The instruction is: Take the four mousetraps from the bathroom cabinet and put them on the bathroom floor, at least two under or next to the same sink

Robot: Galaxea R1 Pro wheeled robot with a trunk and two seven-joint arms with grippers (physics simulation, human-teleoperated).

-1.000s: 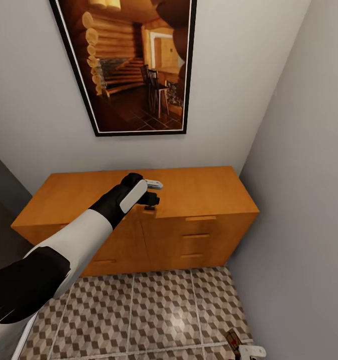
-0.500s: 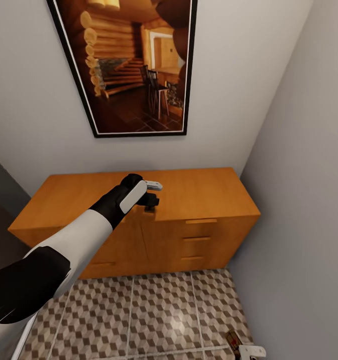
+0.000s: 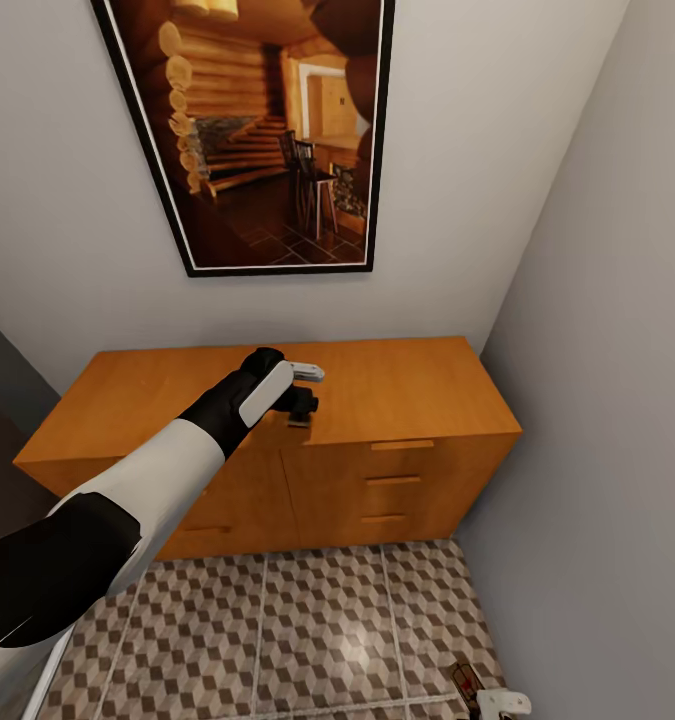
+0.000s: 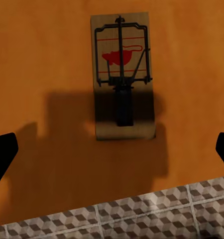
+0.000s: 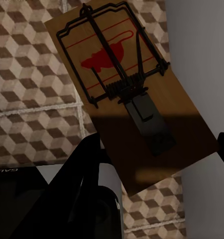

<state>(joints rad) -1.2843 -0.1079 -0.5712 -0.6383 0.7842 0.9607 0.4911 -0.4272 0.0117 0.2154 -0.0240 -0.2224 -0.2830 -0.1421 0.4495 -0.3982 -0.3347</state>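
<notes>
One mousetrap (image 4: 123,74), a small wooden board with dark wire and a red mouse print, lies flat on top of the orange-brown cabinet (image 3: 407,385) near its front edge. My left gripper (image 3: 302,398) hovers right above it, open, with its dark fingertips (image 4: 2,155) spread wide to either side of the trap. A second mousetrap (image 5: 127,94) is tilted above the cube-patterned bathroom floor (image 5: 27,84), with my right gripper (image 5: 159,149) shut on it. In the head view that trap (image 3: 466,680) and the right gripper (image 3: 502,705) sit low beside the right wall. The sink is out of view.
The cabinet fills a narrow alcove between a grey wall (image 3: 607,400) on the right and a dark surface (image 3: 2,400) on the left. A large framed picture (image 3: 267,130) hangs above it. Drawer fronts with bar handles (image 3: 401,444) face the tiled floor (image 3: 307,640).
The head view has drifted slightly, so the cabinet sits a little differently in the picture. Both arms keep the same pose.
</notes>
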